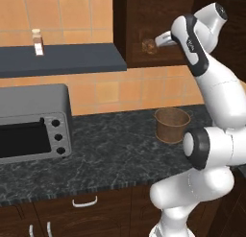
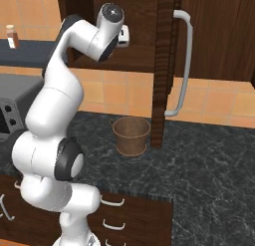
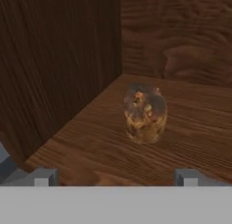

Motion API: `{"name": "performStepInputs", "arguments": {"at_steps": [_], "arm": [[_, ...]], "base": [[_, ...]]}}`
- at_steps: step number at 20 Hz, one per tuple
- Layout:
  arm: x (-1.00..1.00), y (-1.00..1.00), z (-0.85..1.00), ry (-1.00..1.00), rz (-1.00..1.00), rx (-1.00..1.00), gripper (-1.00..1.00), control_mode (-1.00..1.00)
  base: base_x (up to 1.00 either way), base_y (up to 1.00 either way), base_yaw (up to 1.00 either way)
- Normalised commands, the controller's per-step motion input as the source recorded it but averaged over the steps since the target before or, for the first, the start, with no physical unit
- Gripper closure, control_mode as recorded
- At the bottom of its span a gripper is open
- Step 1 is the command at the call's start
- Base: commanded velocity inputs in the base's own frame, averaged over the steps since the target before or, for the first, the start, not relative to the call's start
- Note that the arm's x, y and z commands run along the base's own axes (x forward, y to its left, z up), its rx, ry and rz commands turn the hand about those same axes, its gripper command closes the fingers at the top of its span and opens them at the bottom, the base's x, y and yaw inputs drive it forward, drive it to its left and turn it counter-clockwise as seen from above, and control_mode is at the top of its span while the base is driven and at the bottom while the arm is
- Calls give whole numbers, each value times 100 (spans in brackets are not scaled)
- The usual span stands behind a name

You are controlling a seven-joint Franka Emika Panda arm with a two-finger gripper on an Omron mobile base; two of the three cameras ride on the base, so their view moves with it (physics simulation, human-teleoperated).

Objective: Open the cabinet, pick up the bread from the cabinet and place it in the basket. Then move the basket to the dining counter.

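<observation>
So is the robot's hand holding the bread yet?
No, nothing is held. The gripper is open, and the bread sits untouched on the cabinet shelf ahead of its fingertips.

Base views flanking; hand view close.

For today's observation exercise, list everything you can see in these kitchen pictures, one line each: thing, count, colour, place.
cabinet: one, dark brown, on the wall, door swung open
door handle: one, silver, upright on the open door
bread: one, light brown, on the cabinet shelf
basket: one, brown, on the black counter below the cabinet
counter: one, black speckled, along the tiled wall
toaster oven: one, grey, at the counter's left end
shelf: one, dark grey, on the wall above the oven
bottle: one, brown with a pale top, on the shelf
drawers: several, dark brown, under the counter
arm: one, white, reaching into the cabinet
gripper: one, open, facing the bread, not touching it
</observation>
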Motion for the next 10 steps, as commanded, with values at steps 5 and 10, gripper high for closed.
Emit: {"name": "performStepInputs", "arguments": {"at_steps": [5, 10], "arm": [[48, 19, -4, 5, 0, -3, -100, -100], [47, 5, -9, 2, 0, -1, -100, -100]], "base": [[0, 0, 0], [0, 0, 0]]}}
